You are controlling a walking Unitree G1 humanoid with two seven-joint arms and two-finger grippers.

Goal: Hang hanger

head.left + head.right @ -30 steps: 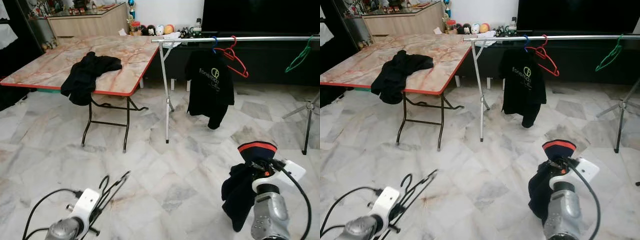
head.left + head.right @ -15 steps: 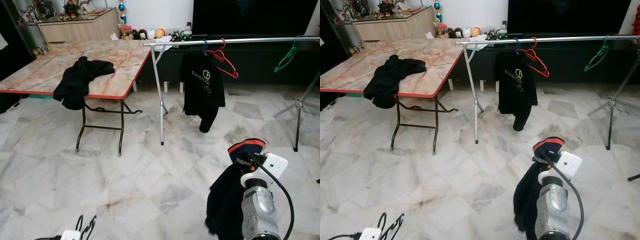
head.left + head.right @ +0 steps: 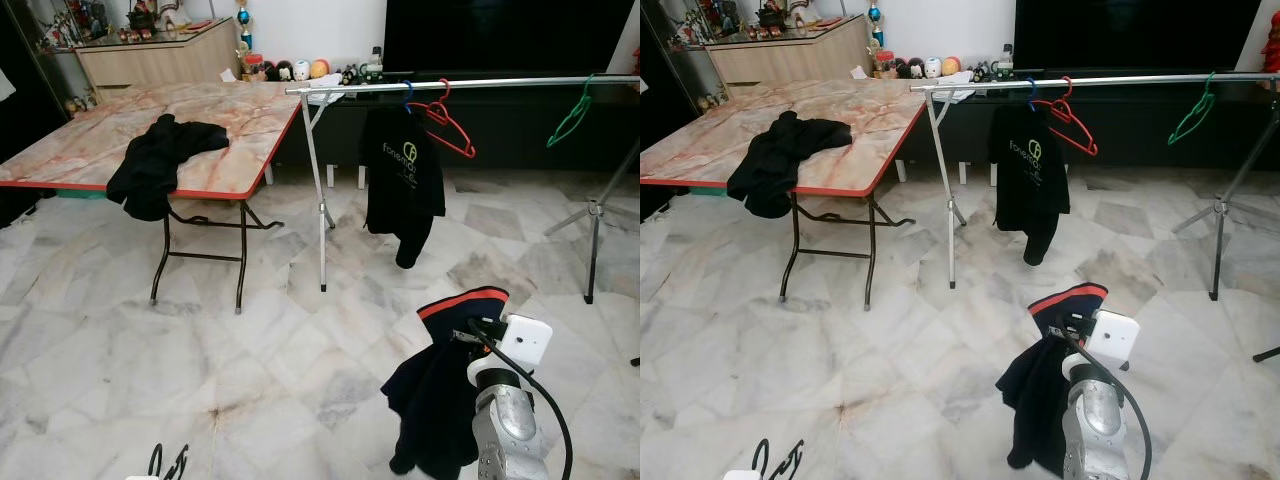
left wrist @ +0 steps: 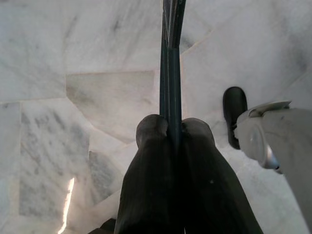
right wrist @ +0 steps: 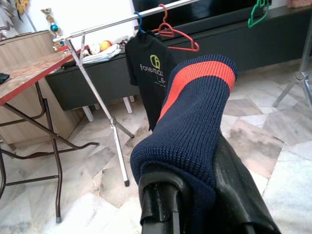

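The hanger [image 4: 170,58], a thin dark one, runs straight out between the left gripper's [image 4: 174,127] two black fingers [image 4: 153,131], which are pressed together on it with only its thin bar between their tips, above the pale marble floor [image 4: 97,48]. In the head views its dark loops [image 3: 168,462] show low at the robot's left, just over the floor. The right gripper [image 5: 163,192] is pinched shut on a navy knitted garment [image 5: 195,122] with an orange-red band; the cloth drapes over the fingers [image 5: 161,200] and hangs down beside the silver right arm [image 3: 505,435]. Ahead stands a metal clothes rail [image 3: 470,82] carrying a black printed T-shirt [image 3: 403,175], a red hanger [image 3: 450,125] just beside it and a green hanger [image 3: 570,115] well apart toward the rail's right end. To the left, a folding table [image 3: 240,130] with a marbled top and red edge holds another black garment [image 3: 160,165] spilling over its front edge.
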